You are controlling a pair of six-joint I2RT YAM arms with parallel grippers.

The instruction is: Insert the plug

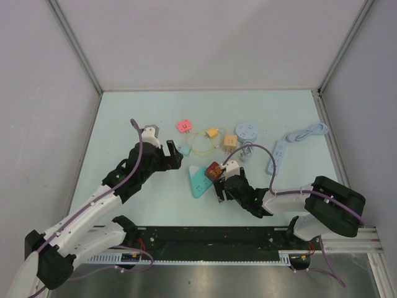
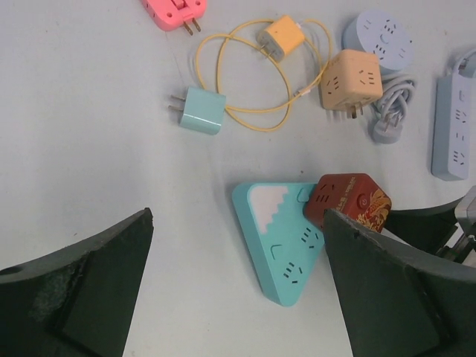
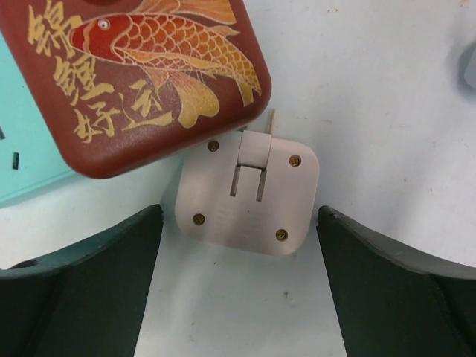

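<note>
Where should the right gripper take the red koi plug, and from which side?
Grip the red koi plug by two opposite flat red sides, leaving its pronged face clear for insertion. It sits against the teal strip, so come from the near right side, where the open right gripper sits.

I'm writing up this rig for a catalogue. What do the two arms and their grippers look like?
The left arm and right arm have white shells with black joints, and a purple cable runs along each. The left gripper and right gripper carry broad matt black fingers, wedge-shaped and slightly scuffed. No markings show.
</note>
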